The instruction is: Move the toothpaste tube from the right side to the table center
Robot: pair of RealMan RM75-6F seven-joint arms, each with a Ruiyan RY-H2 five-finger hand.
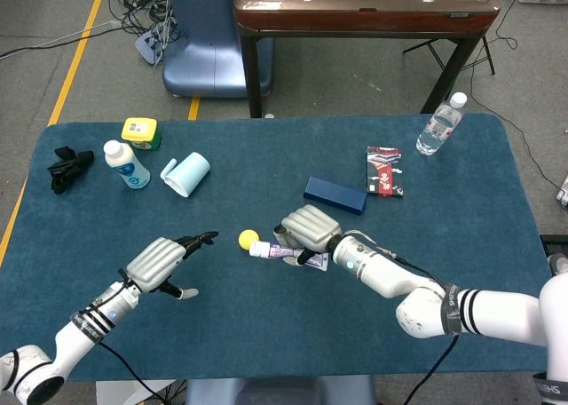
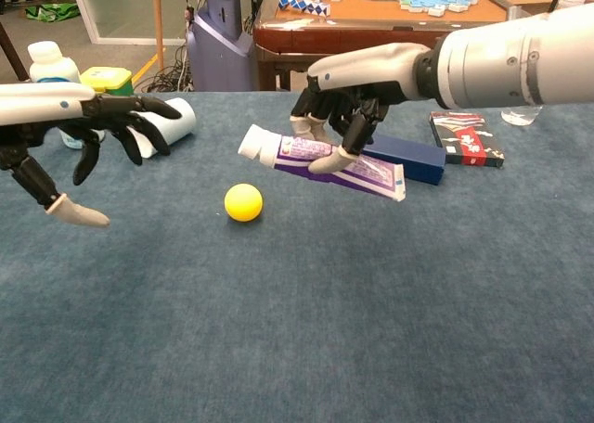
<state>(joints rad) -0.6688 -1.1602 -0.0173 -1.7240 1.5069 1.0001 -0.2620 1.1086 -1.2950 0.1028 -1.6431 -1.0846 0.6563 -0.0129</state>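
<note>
Soft white-and-purple toothpaste tube (image 2: 320,161) with white round cap: near table centre, tilted cap-up, held in curled fingers of right hand (image 2: 348,108); whole tube held above cloth. Smooth yellow ball (image 2: 243,202): just beside cap, apart. Left hand (image 2: 70,126): fingers spread, holding nothing, over open napped blue tablecloth (image 1: 266,334). Flat dark blue rectangular box (image 1: 335,194): behind tube.
</note>
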